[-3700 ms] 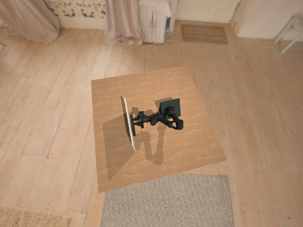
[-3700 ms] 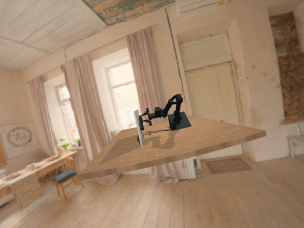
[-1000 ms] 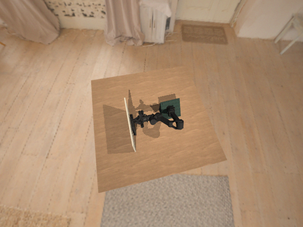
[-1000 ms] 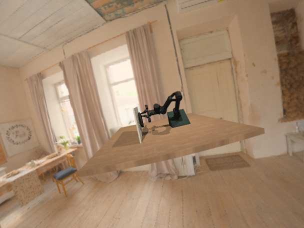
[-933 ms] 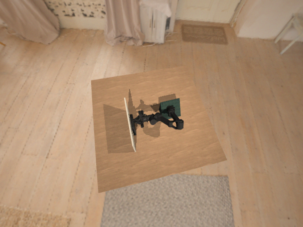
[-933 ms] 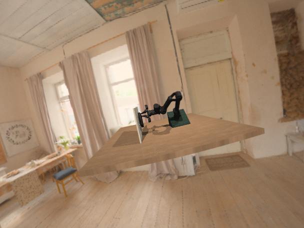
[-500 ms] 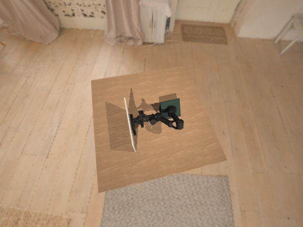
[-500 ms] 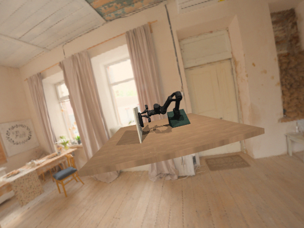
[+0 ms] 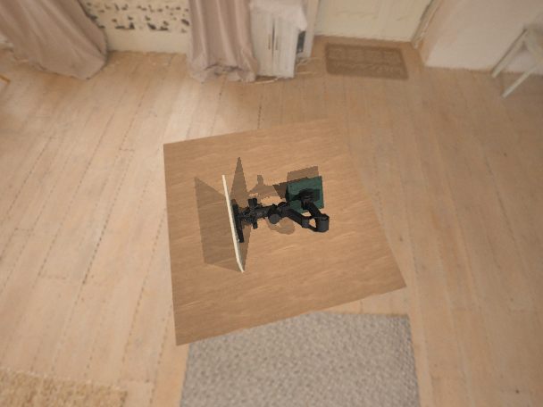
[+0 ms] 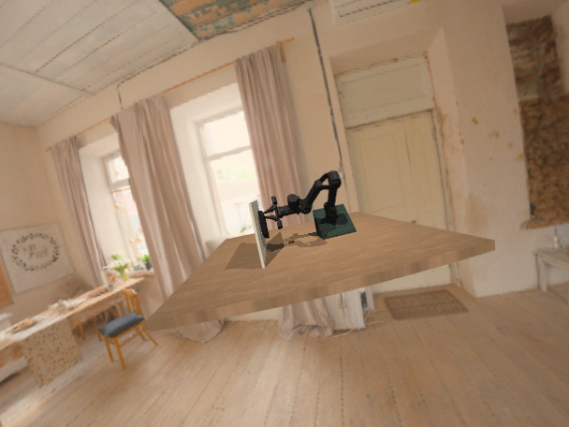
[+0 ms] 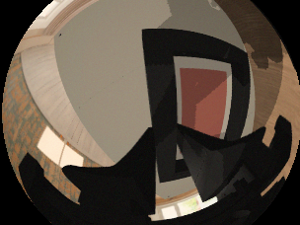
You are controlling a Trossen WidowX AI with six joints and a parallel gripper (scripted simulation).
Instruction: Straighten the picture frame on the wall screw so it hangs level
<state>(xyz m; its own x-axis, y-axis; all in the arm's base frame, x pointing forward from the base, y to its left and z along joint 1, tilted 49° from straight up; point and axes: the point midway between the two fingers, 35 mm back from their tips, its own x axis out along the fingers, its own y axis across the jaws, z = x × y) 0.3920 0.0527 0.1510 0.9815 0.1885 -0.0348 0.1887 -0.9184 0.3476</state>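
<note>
Black arm on green base plate (image 9: pixel 318 204), hand (image 9: pixel 238 217) at dark frame (image 9: pixel 241 236), upright pale panel (image 9: pixel 231 214), wooden tabletop (image 9: pixel 286 272)

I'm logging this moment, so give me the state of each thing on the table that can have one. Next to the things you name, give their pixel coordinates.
Gripper (image 9: pixel 240 217) (image 10: pixel 264 217) (image 11: pixel 164 130): shut on the picture frame.
Picture frame (image 9: pixel 241 236) (image 10: pixel 265 230) (image 11: pixel 162 94): held against the upright panel; levelness unclear.
Panel (image 9: pixel 229 196) (image 10: pixel 257 229) (image 11: pixel 104 74): standing upright.
</note>
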